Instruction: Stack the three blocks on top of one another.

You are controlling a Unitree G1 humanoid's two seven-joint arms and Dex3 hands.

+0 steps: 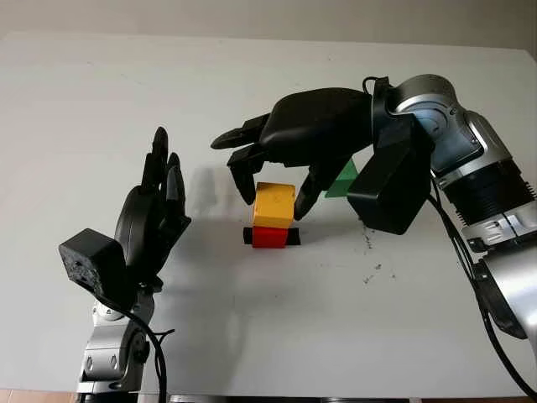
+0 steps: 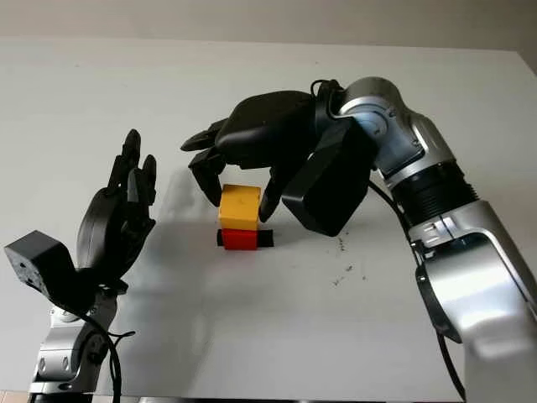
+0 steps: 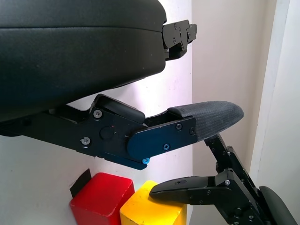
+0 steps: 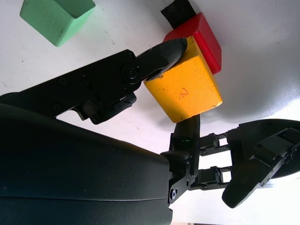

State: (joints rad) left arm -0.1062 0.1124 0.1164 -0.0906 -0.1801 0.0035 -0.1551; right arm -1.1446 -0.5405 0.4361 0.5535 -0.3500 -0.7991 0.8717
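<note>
Right hand point(image 1: 273, 189) clamped on yellow block point(image 1: 274, 206), seated atop red block point(image 1: 270, 237) directly under the fingers. Green block point(image 1: 343, 180) behind the palm. Left hand point(image 1: 155, 210) open, off to the stack's side.

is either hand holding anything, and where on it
The right hand grips the yellow block by opposite side faces, atop the red block. The left hand holds nothing.

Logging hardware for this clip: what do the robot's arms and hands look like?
Both robot hands, left and right, have glossy black rounded shells and black jointed fingers with textured pads. The right arm is silver metal with a black ribbed band and a black cable along it. A boxy black wrist camera housing sits beside the left hand.
</note>
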